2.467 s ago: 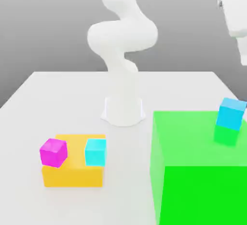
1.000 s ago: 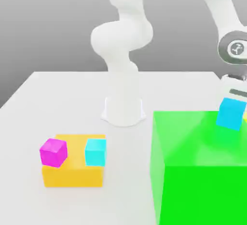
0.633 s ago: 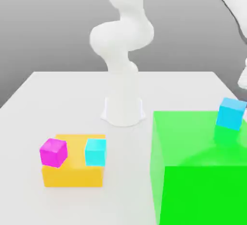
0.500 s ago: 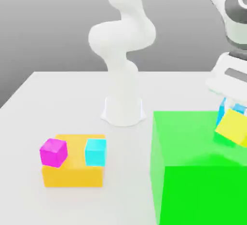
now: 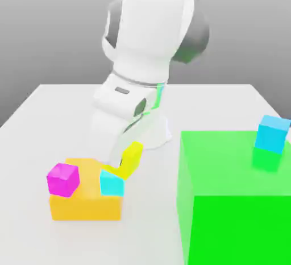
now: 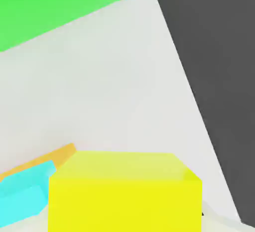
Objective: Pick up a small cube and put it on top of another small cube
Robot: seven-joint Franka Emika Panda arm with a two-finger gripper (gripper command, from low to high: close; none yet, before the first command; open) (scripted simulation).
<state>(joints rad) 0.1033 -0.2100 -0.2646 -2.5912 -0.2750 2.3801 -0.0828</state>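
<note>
Above the orange block [image 5: 85, 198], the gripper [image 5: 126, 161] holds the yellow cube [image 5: 131, 158] with its fingers closed on it. The cube hangs tilted, just above the cyan cube [image 5: 112, 182] that sits on the orange block beside a magenta cube [image 5: 62, 179]. On the big green block [image 5: 233, 201] at the exterior view's right stands another cyan cube [image 5: 272, 133].

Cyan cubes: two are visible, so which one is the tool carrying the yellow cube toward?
The cyan cube on the orange block, beside the magenta cube. The held yellow cube hangs just above it; the other cyan cube sits on the green block.
</note>
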